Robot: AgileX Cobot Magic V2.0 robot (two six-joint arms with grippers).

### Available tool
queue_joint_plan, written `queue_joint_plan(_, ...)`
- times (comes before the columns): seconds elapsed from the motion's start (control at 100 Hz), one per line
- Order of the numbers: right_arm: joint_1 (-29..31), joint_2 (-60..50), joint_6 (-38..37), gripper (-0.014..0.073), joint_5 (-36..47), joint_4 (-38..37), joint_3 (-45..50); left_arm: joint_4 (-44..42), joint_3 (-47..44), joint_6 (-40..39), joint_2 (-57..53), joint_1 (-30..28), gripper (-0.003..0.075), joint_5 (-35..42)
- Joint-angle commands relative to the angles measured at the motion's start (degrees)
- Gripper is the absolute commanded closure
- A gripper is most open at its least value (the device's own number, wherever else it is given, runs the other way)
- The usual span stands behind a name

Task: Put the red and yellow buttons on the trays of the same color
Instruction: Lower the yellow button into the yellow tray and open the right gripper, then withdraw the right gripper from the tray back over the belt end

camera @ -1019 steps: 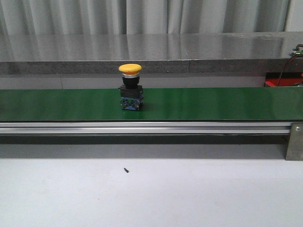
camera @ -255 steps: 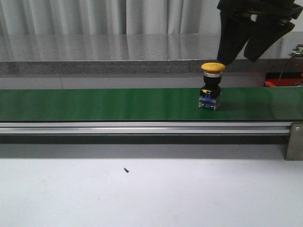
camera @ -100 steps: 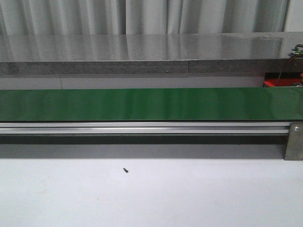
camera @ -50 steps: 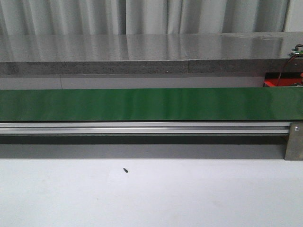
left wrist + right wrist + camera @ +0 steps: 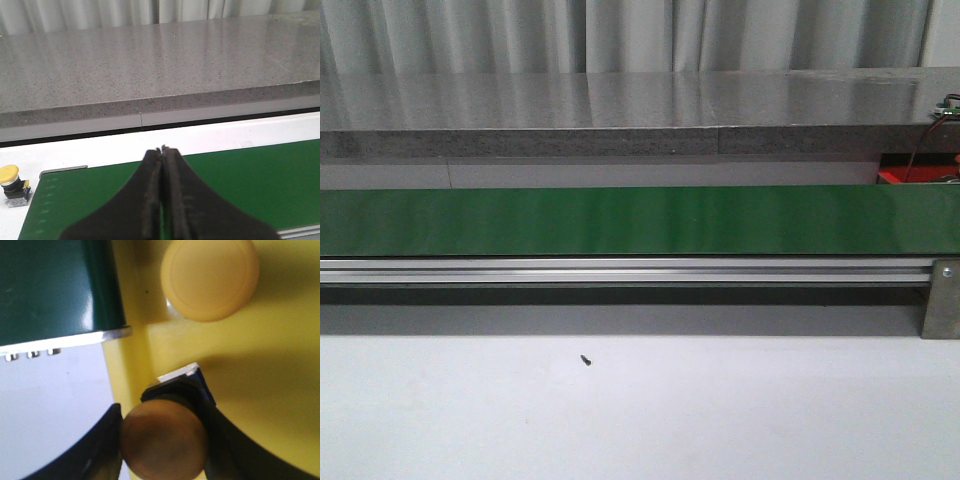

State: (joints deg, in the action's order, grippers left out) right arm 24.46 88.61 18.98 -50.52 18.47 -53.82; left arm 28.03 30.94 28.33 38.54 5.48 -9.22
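A yellow button is clamped by its cap in the right gripper, over the yellow tray where another button lies at twelve o'clock, while the empty left gripper is pressed closed.

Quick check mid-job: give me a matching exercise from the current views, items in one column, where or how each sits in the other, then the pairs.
Items:
1. left gripper
2. right gripper
3. free button
4. button at belt end

States:
A. shut, nothing held
B. resting on yellow tray
C. on white surface beside green belt
D. shut on held button

Pairs: 1-A, 2-D, 3-B, 4-C
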Motion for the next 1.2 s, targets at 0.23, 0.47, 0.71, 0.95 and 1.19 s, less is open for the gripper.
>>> queue_joint_plan(0.23, 0.3, 1.6, 0.6, 0.0319, 2.1, 1.3, -1.1, 0.9, 1.8, -0.2, 0.2, 0.5, 0.074, 3.9)
queue_joint_plan(0.47, 0.3, 1.4, 0.5, 0.0104, 0.3, 1.0, -1.1, 0.9, 1.8, -0.2, 0.2, 0.5, 0.074, 3.9)
queue_joint_plan(0.71, 0.1, -1.6, -1.0, 0.0071, -2.4, 1.1, -2.3, 0.9, 1.8, -0.2, 0.2, 0.5, 0.074, 3.9)
queue_joint_plan(0.95, -4.6, -11.7, -1.1, 0.0073, -0.7, 2.2, -2.8, 0.9, 1.8, -0.2, 0.2, 0.5, 0.074, 3.9)
queue_joint_plan(1.19, -16.5, -21.0, -1.3, 0.0073, 2.7, -1.7, -2.8, 0.9, 1.8, -0.2, 0.2, 0.5, 0.074, 3.9)
